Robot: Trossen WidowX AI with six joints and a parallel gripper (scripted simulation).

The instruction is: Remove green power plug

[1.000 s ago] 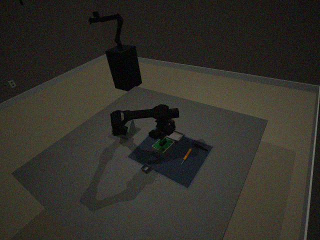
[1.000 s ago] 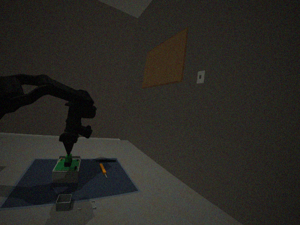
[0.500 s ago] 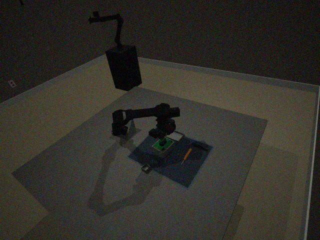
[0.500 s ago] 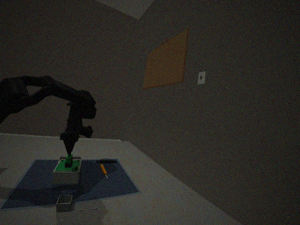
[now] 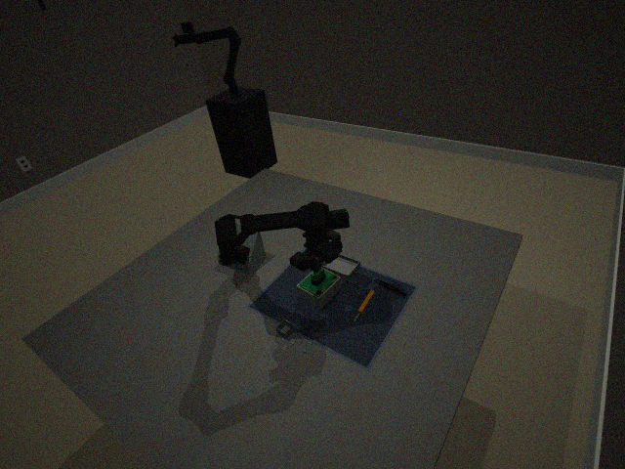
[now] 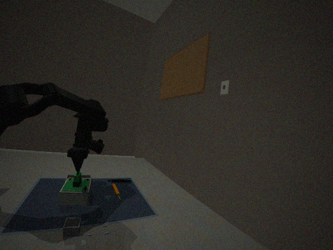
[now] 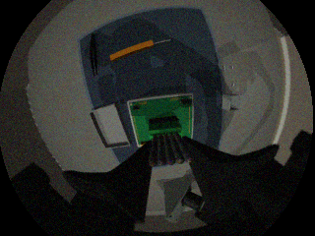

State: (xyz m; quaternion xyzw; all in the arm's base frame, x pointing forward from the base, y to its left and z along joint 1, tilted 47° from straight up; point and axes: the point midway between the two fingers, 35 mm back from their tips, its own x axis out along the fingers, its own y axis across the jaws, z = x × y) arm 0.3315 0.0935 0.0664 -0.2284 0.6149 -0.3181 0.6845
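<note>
Gripper (image 5: 316, 268) (image 6: 77, 171) (image 7: 167, 142) clenched on grn plug (image 6: 77, 176); plug held just above/at blk socket (image 6: 76, 184) on PCB (image 5: 306, 284) (image 6: 67, 186) (image 7: 140, 120).

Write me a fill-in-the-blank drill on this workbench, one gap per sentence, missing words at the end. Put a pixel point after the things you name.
The end effector (image 5: 317, 271) (image 6: 77, 172) (image 7: 167, 142) is shut on the power plug (image 5: 317, 277) (image 6: 77, 178) (image 7: 164, 129), whose colour is ____.
In the wrist view, the grey tray (image 5: 343, 266) (image 7: 112, 125) lies to the ____ of the circuit board (image 5: 306, 285) (image 6: 68, 187) (image 7: 142, 118).
The slim tool with the ____ handle (image 5: 365, 301) (image 6: 115, 189) (image 7: 132, 50) rests on the blue mat (image 5: 370, 343) (image 6: 131, 208) (image 7: 143, 79).

Missing words: green; left; orange.
</note>
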